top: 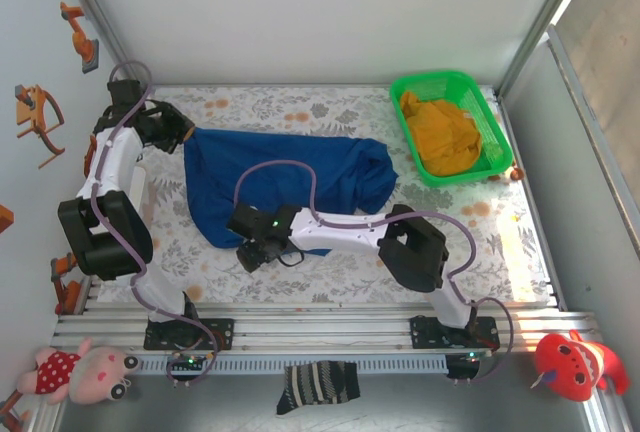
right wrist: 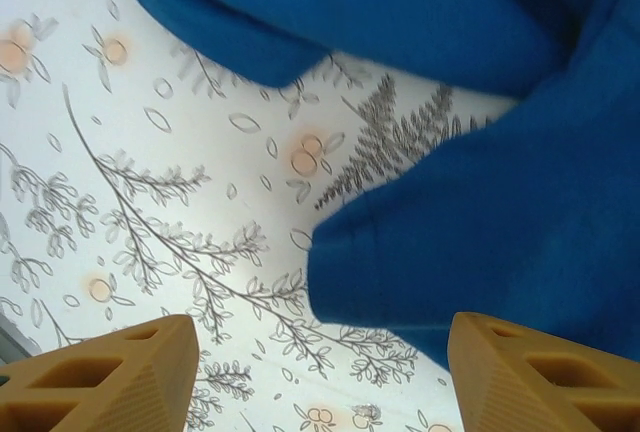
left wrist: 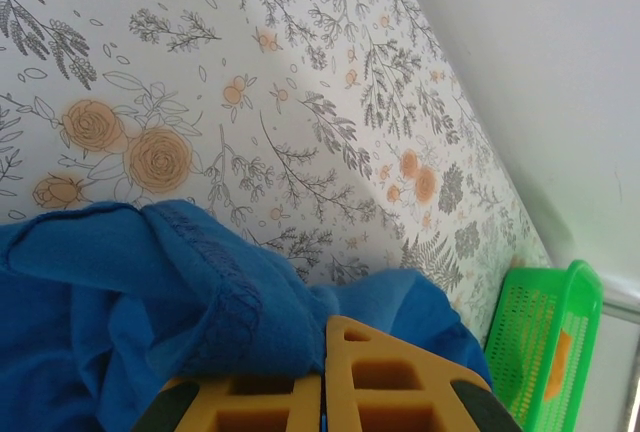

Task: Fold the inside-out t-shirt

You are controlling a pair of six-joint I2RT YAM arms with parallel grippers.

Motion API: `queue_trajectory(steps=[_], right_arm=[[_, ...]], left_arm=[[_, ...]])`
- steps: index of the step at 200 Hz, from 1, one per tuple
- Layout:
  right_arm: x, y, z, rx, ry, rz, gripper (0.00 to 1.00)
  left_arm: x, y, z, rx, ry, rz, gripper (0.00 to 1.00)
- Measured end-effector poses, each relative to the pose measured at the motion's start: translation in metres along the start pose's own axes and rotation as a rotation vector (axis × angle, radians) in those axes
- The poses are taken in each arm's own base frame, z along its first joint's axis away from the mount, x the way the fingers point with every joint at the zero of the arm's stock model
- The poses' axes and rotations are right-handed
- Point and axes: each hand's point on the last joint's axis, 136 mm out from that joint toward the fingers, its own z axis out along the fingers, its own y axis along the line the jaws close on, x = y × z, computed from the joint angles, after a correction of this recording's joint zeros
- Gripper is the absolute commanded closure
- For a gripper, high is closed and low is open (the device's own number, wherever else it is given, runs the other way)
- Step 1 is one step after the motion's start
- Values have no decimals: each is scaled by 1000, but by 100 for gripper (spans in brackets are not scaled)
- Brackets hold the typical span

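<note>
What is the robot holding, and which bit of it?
The left pincer is shut on the blue t-shirt, pinching its far left corner by the stitched edge. The right pincer is open, holding nothing.

t-shirt (top: pixel 300 172) on table (top: pixel 250 107) centre; basket (top: pixel 435 80) far right; garment (top: pixel 445 137) inside

A green basket (top: pixel 437 78) holding a mustard-yellow garment (top: pixel 445 137) sits far right on the floral counter (top: pixel 300 107). A striped sock (top: pixel 317 387) lies beyond the near edge.

Left gripper (left wrist: pixel 324 357) clamped shut; right gripper (right wrist: pixel 320 347) jaws apart
</note>
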Motion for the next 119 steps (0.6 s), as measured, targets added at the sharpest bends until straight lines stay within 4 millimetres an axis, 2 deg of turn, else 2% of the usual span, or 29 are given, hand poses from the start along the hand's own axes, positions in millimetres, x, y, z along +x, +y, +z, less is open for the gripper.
queue_trajectory(steps=[28,51,61,73,82,91,119], right_arm=[[-17,4,1,9,-40,-23,37],[-10,-1,21,37,-13,-38,45],[-4,-5,32,60,7,-44,52],[5,-13,42,91,28,-56,65],[9,-19,46,112,32,-50,81],[8,-22,43,127,21,-61,100],[14,-39,36,174,14,-53,100]], left_arm=[[-2,3,-1,-3,-4,-7,93],[-3,4,-1,-4,-5,-8,93],[-3,4,-1,-4,-5,-9,93],[-3,4,-1,-3,-4,-9,92],[-3,4,-1,-3,-4,-9,93],[-2,4,-1,-2,-3,-9,92],[-3,4,-1,-1,-3,-9,92]])
